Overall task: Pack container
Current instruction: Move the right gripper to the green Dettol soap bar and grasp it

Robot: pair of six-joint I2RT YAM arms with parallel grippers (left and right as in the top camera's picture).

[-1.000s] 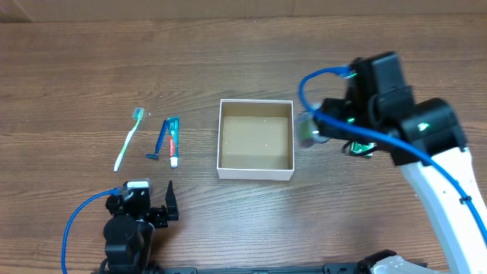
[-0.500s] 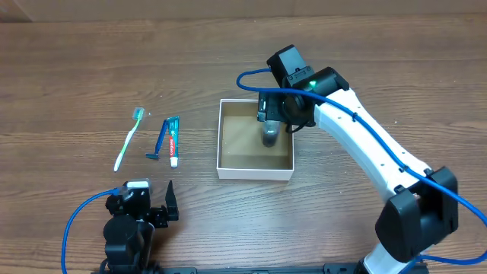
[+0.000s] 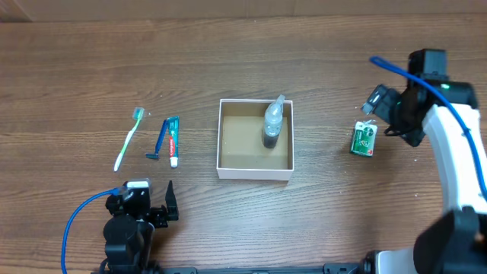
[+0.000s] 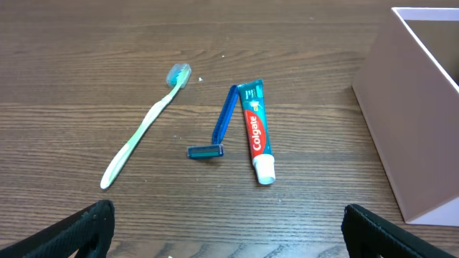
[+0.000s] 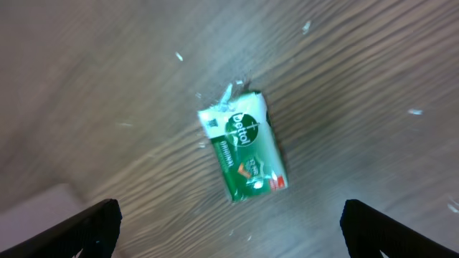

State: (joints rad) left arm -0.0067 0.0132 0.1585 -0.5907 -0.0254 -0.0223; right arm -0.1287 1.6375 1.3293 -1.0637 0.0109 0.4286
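the container (image 3: 255, 173) sits mid-bench (image 3: 91, 68), with a small bottle (image 3: 272, 125) inside by its right wall. the right claw (image 5: 229, 222) is spread wide over a green soap packet (image 5: 242, 154), holding nothing. the left claw (image 4: 229, 233) is spread too, empty.

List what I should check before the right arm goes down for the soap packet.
1. Right gripper open and empty: ok.
2. Soap packet in the right wrist view, between the finger lines: ok.
3. Soap packet lying flat with nothing touching it: ok.
4. Height of the right gripper above the packet: cannot tell.
5. Container has bare floor left of the bottle: ok.
6. Left gripper open, apart from the toothbrush, razor and toothpaste: ok.
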